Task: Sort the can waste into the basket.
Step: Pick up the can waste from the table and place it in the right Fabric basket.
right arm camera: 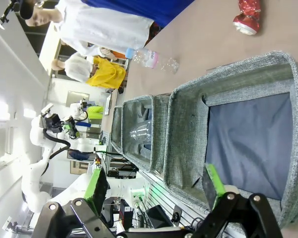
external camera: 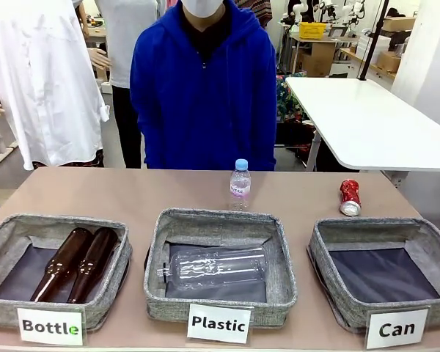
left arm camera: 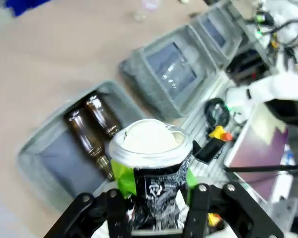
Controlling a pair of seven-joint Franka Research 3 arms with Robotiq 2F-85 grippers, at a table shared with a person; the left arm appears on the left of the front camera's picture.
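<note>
The left pincer (left arm camera: 155, 182) is clamped on the black can (left arm camera: 151, 141), its green pads pressed to either side of the printed wall with the silver end facing away from the wrist, so the grip looks square and secure. Below it lies the Bottle basket (left arm camera: 29, 148) with two brown bottles (left arm camera: 92, 126) inside, which puts the can at the wrong end of the row: the Can basket (external camera: 367, 226) sits at the robot's right end, past the Plastic basket (external camera: 161, 249). The carry probably goes best high and level across the row, clearing every fabric rim, then down over the dark lining before the jaws part (a drop from height could bounce the can out). The right pincer (right arm camera: 155, 182) hangs with its jaws wide apart and nothing in them, over the near wall of the Can basket, so the left arm should likely approach with care. The red can (external camera: 350, 196) lies on the bench (external camera: 132, 198) just beyond that basket, waiting for its turn.
</note>
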